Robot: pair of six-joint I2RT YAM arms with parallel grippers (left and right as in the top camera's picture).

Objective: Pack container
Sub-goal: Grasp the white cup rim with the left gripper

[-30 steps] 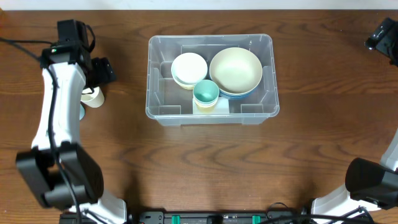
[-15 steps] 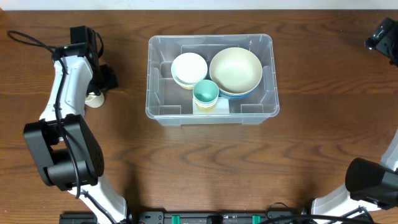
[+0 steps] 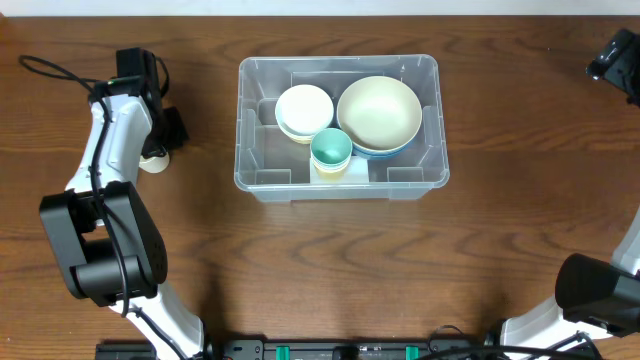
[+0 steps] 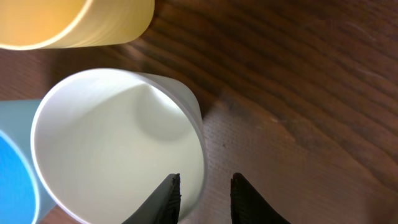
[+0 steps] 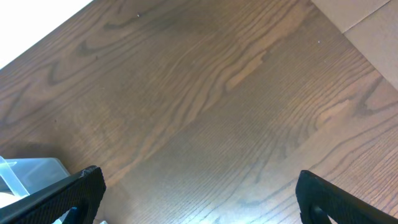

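L end effector (image 4: 205,200) at white cup (image 4: 112,137) rim
One jaw inside cup wall, one outside; I can't tell if clamped. R end effector (image 5: 199,190) jaws wide apart.

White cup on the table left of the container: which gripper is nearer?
Left. The left gripper straddles the white cup rim, one finger inside, one outside; the right gripper hangs open at the table's far right.

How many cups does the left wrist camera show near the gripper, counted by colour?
White round plastic cup: 1
Yellow round plastic cup: 1
Light blue cup, cut off by the picture edge: 1
Total: 3
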